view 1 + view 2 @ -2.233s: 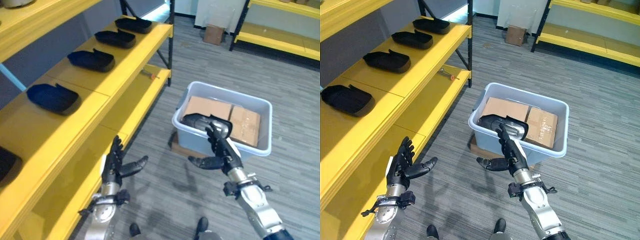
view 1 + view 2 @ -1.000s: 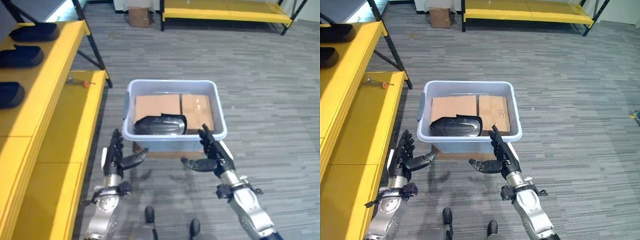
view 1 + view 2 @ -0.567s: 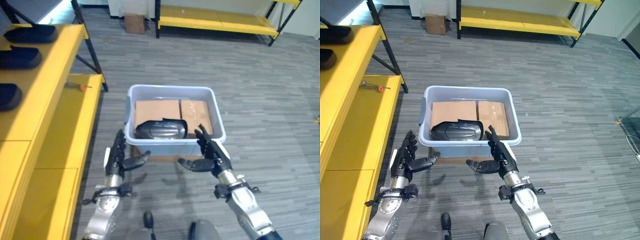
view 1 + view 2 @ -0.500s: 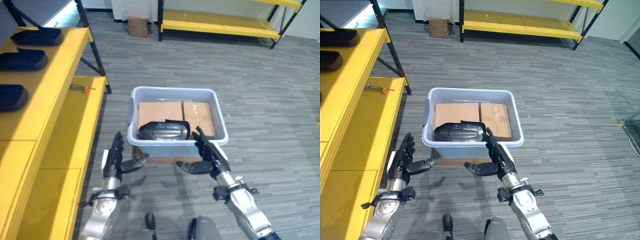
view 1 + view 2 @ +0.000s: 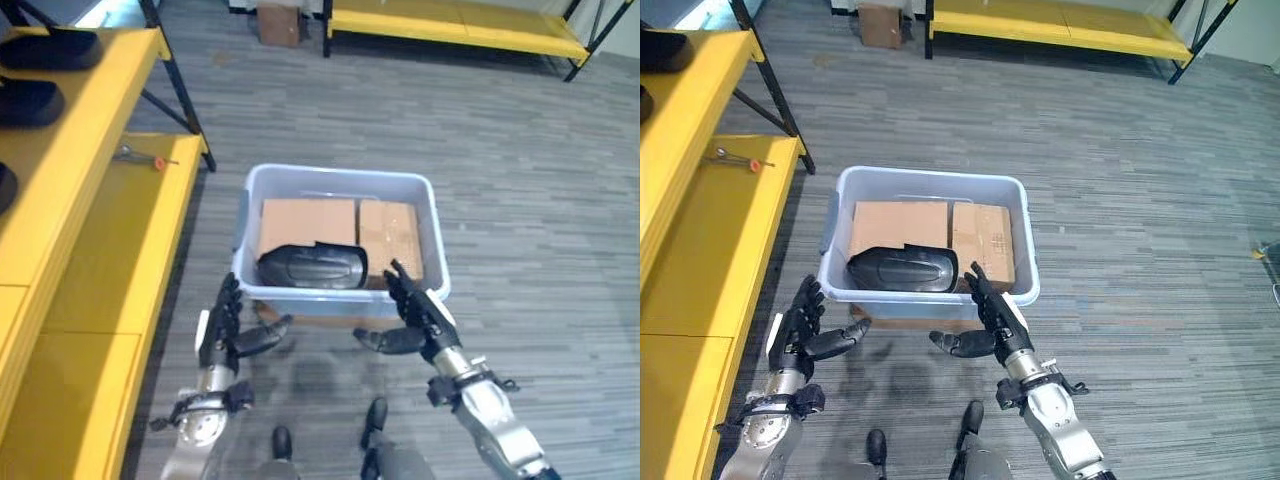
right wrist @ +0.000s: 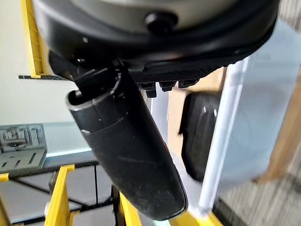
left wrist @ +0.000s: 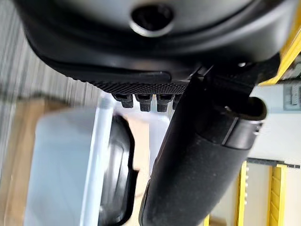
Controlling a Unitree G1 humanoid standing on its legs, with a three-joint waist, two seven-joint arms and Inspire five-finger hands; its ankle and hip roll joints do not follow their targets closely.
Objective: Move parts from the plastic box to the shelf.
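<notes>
Your yellow shelf (image 5: pixel 90 240) ran along the outer side of the left hand (image 5: pixel 218 335), and dark parts (image 5: pixel 35 100) already lay on its upper level, well beyond that hand. A second yellow shelf (image 5: pixel 1060 35) stood across the grey floor (image 5: pixel 1140 200), far ahead of both hands.

The pale plastic box (image 5: pixel 930 290) sat on the floor just ahead of your two hands, between them, resting on a piece of cardboard (image 5: pixel 902 323) that showed under its near edge. Two closed cardboard boxes sat inside it. The black part (image 5: pixel 902 268) lay on them against the near wall, to the left of the box's middle.

You held both hands low before the box, palms turned inward toward each other, fingers straight and spread, thumbs out; each was released and grasped nothing, and neither touched the box.

A small tool with an orange tip (image 5: pixel 145 157) lay on the shelf's lower level, well ahead of the left hand.
</notes>
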